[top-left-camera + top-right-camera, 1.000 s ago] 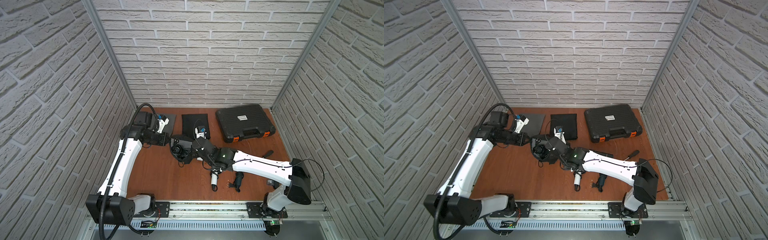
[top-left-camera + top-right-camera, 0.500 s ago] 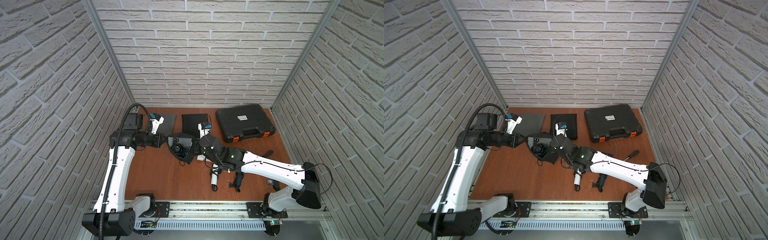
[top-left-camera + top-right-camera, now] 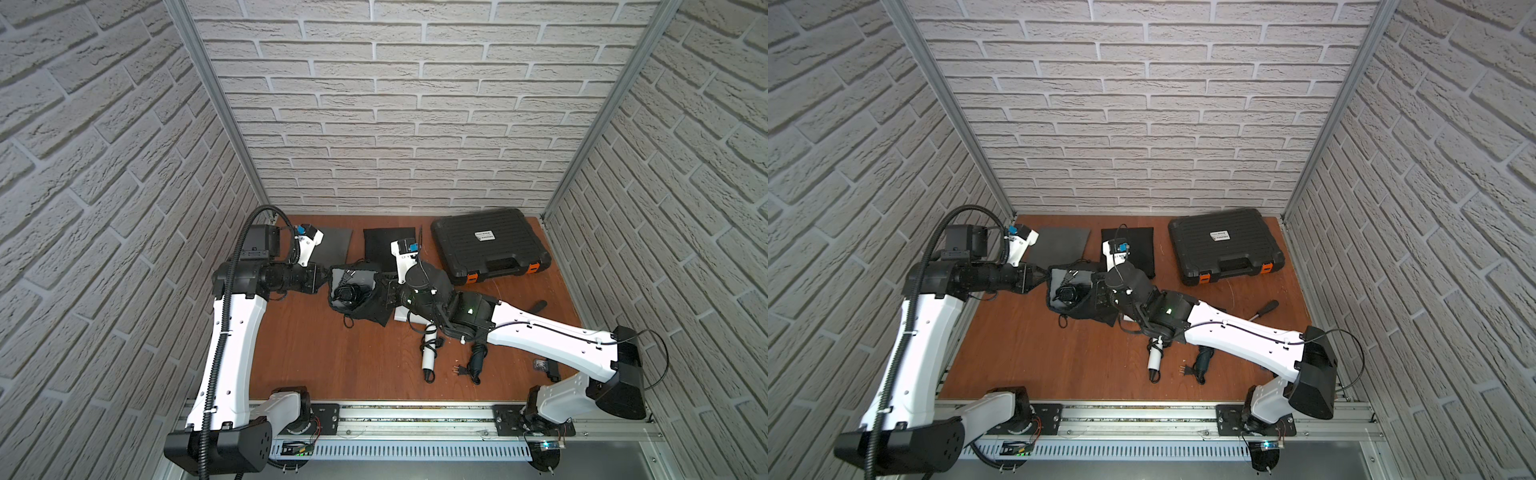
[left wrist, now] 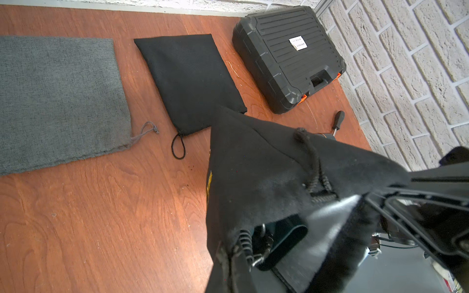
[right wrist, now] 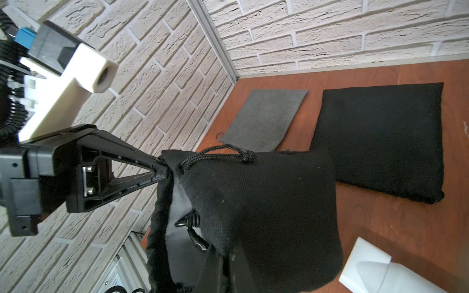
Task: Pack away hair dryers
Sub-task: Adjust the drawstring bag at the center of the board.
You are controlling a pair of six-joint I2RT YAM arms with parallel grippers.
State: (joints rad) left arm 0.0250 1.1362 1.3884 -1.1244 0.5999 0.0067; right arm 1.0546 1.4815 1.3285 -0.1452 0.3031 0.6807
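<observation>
Table [image 3: 332,365]: dryer [image 4: 286,236] (in pouch [image 3: 365,309]) between both arms' fingers [image 5: 158,172].

1. Your held pouch [image 3: 374,309] is between the left end effector [image 3: 327,279] and the right end effector [image 3: 384,291], with a hair dryer [image 4: 286,236] inside.
2. Behind it, left to right: flat pouch [image 3: 332,245], second flat pouch [image 3: 380,249], hard case [image 3: 490,245].
3. Before it, rightward, on the bench [image 3: 311,353]: second hair dryer [image 3: 428,359], then third hair dryer [image 3: 478,359].
</observation>
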